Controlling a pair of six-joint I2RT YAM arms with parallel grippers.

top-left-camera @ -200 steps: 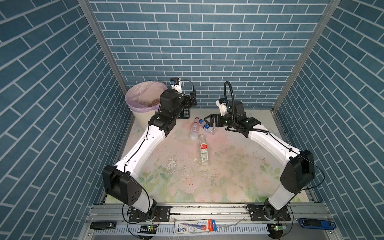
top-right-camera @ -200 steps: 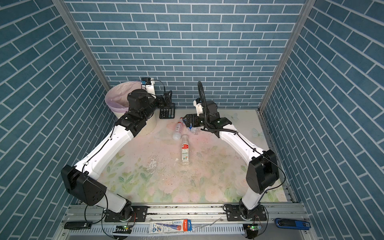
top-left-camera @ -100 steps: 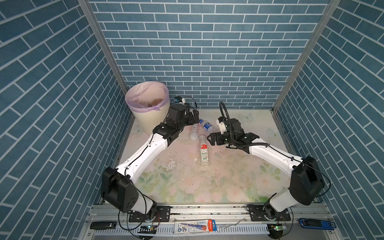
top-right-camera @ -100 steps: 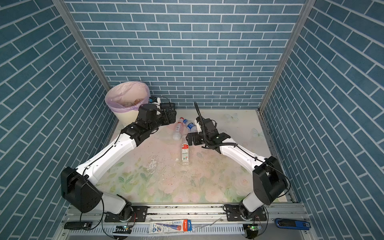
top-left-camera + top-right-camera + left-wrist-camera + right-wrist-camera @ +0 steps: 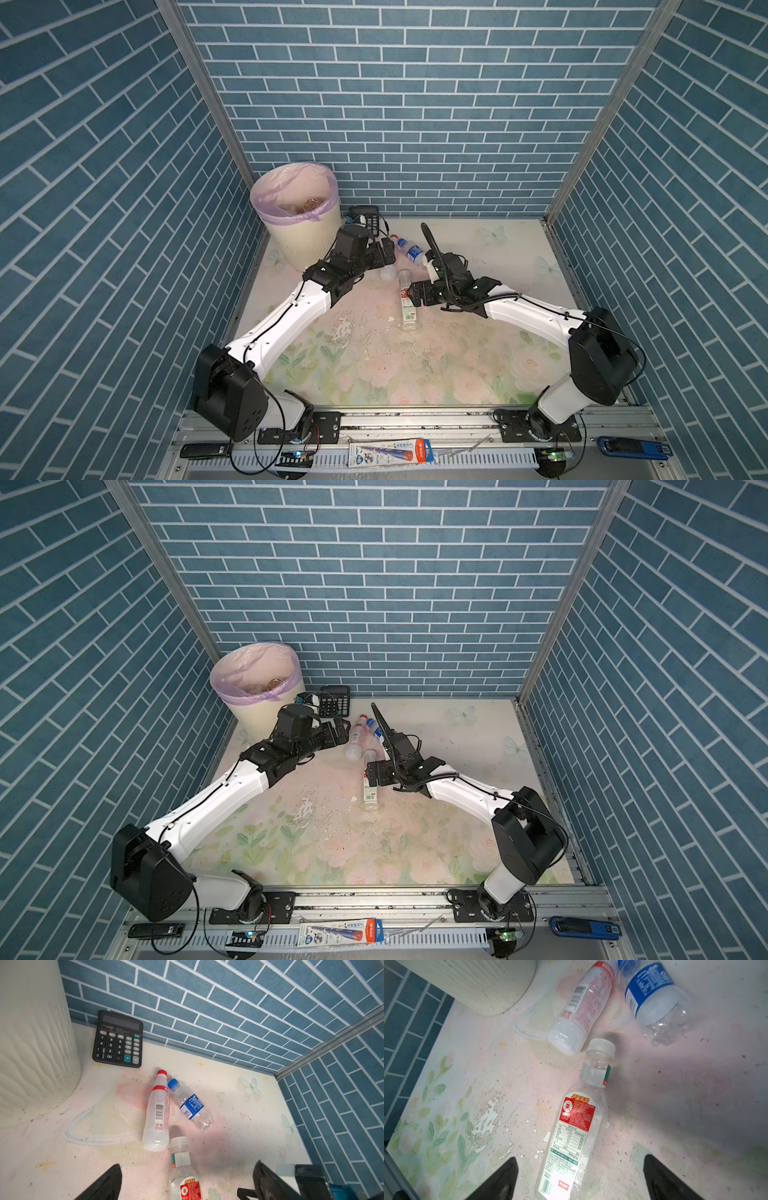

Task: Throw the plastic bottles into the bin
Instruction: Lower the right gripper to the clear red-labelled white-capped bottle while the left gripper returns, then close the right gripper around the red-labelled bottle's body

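Three plastic bottles lie together near the back of the table. A clear bottle (image 5: 406, 307) (image 5: 370, 789) (image 5: 577, 1126) with a red label and white cap lies between the wide-apart fingers of my right gripper (image 5: 415, 294) (image 5: 373, 773) (image 5: 580, 1176), which is open and low over it. A red-capped bottle (image 5: 356, 737) (image 5: 158, 1111) and a blue-labelled bottle (image 5: 413, 252) (image 5: 376, 728) (image 5: 191, 1105) lie just behind it. My left gripper (image 5: 388, 253) (image 5: 340, 731) (image 5: 187, 1178) is open beside the red-capped one and holds nothing. The lilac-lined bin (image 5: 295, 216) (image 5: 255, 688) stands at the back left with something brown inside.
A black calculator (image 5: 365, 216) (image 5: 334, 702) (image 5: 118, 1040) lies against the back wall beside the bin. Brick walls close in the table on three sides. The two grippers are close together over the bottles. A pencil box (image 5: 390, 453) lies on the front rail.
The left arm has swung away from the bin and come down toward the bottles. The right arm has dropped and drawn back until its jaws straddle the clear bottle.
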